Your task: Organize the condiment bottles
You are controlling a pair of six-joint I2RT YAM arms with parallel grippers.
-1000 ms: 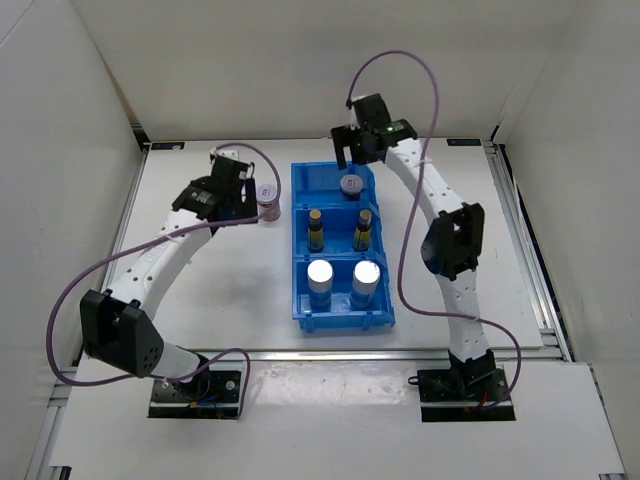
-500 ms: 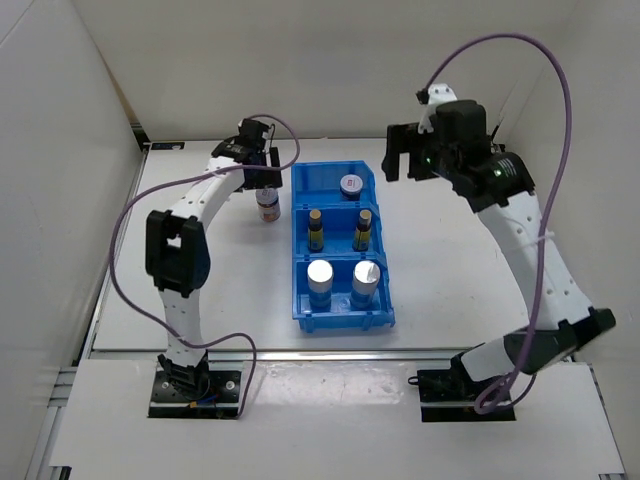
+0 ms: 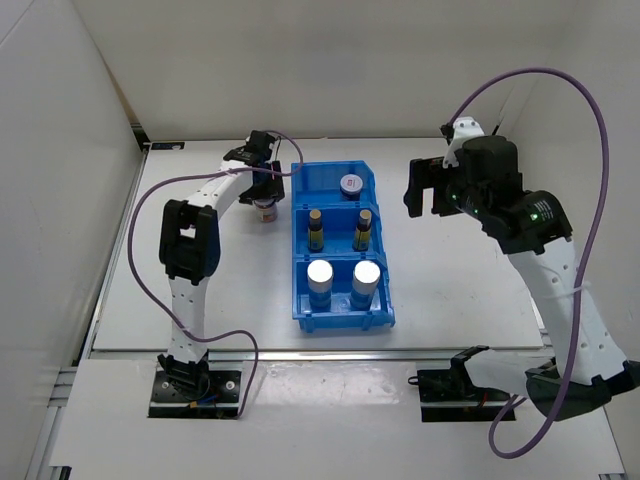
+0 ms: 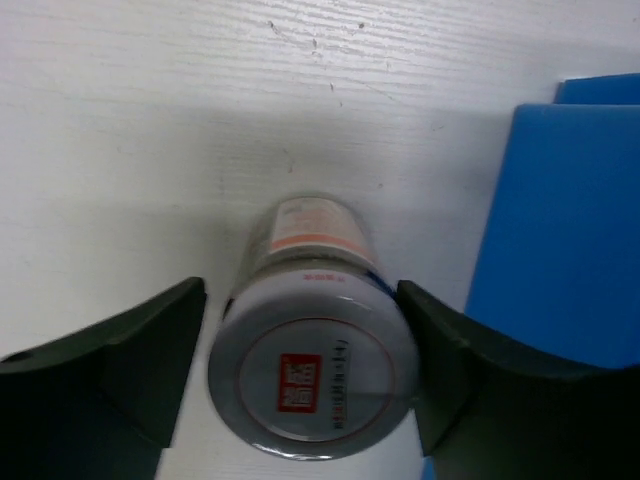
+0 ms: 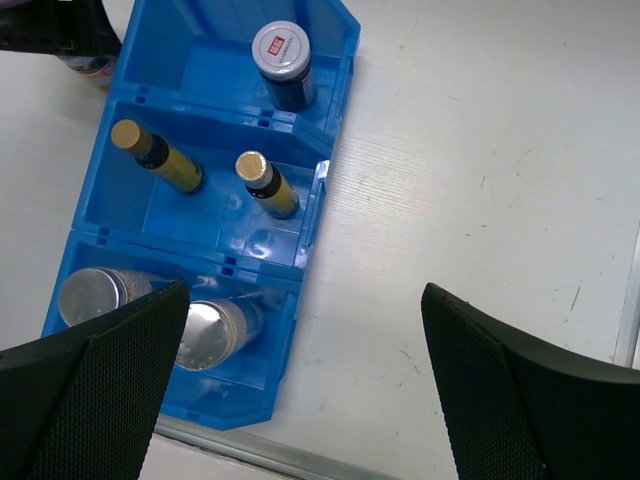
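A squat jar (image 4: 312, 375) with a purple-white lid stands on the table just left of the blue bin. My left gripper (image 4: 302, 300) is closing on it, one finger on each side; in the top view (image 3: 264, 192) it covers the jar (image 3: 265, 211). The bin (image 3: 300, 300) holds the second jar (image 3: 351, 184) in its far compartment, two slim yellow-labelled bottles (image 3: 316, 228) in the middle one and two silver-capped cylinders (image 3: 320, 272) in the near one. My right gripper (image 3: 425, 190) is open and empty, raised to the right of the bin (image 5: 305, 292).
The bin's blue wall (image 4: 560, 230) stands right next to the first jar. White walls close the table at the back and sides. A metal rail (image 5: 330, 465) runs along the table's near edge.
My left gripper has moved over the jar and begun to close round it. My right arm has drawn back from the bin's far compartment to the right and risen.
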